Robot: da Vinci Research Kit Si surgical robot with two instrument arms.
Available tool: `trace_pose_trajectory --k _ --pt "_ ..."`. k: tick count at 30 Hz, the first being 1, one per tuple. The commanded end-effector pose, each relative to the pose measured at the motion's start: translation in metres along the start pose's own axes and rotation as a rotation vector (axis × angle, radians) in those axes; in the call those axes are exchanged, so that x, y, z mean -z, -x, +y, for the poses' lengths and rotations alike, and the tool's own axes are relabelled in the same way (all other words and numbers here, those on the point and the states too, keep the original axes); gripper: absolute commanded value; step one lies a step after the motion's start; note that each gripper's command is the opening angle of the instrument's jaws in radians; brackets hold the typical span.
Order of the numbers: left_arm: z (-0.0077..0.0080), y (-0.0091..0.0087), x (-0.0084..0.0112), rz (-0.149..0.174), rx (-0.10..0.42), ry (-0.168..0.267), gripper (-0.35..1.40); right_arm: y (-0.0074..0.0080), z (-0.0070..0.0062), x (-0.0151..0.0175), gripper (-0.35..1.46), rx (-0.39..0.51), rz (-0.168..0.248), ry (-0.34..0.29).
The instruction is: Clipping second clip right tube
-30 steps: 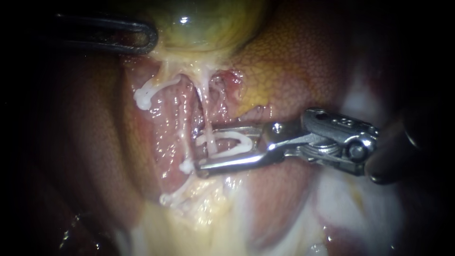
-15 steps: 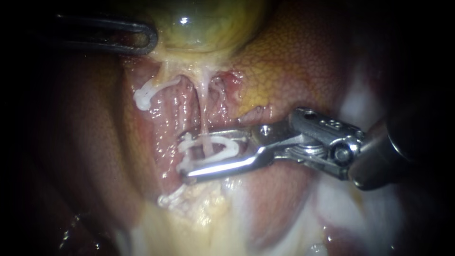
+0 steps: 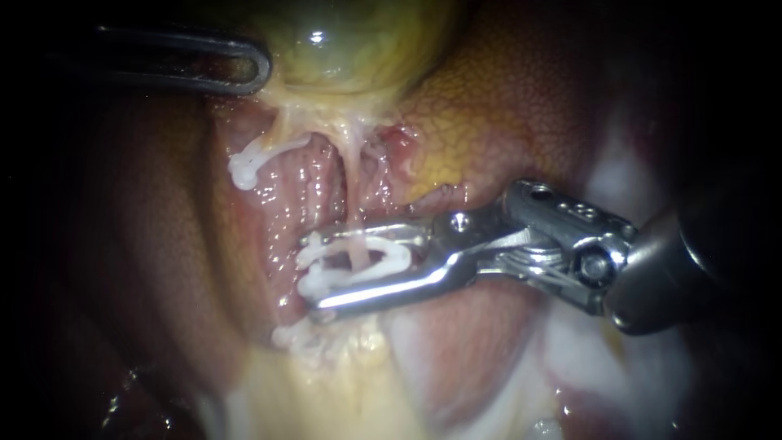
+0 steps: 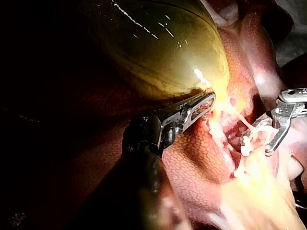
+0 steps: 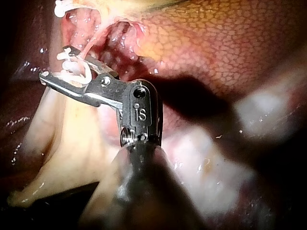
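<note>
Liver bed (image 3: pixel 505 106): clip (image 3: pixel 358 265) horiz. across vertical rt tube (image 3: pixel 352 183)

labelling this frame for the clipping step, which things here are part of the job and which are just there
In the job:
right instrument
white clip it carries, set around the tube
right tube

Just there:
left instrument, at the gallbladder's edge
gallbladder
liver
clip on the left tube
lower clip, below the right instrument

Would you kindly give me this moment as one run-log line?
right instrument: jaws still open on clip | clip: around tube | left instrument: at gallbladder edge
</note>
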Motion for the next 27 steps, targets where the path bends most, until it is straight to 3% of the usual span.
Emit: trace_pose_trajectory --k 1,15,27 --pt "0.0000 0.0000 0.0000 0.000 0.000 0.000 -0.35 0.0000 0.0000 0.0000 0.15 -0.005 0.000 0.000" --pt "0.0000 0.0000 0.0000 0.000 0.000 0.000 -0.35 0.0001 0.0004 0.0001 -0.35 -0.027 0.001 0.004" --pt "0.0000 0.0000 0.0000 0.000 0.000 0.000 -0.35 0.0005 0.0008 0.0002 -0.35 -0.042 0.007 0.018"
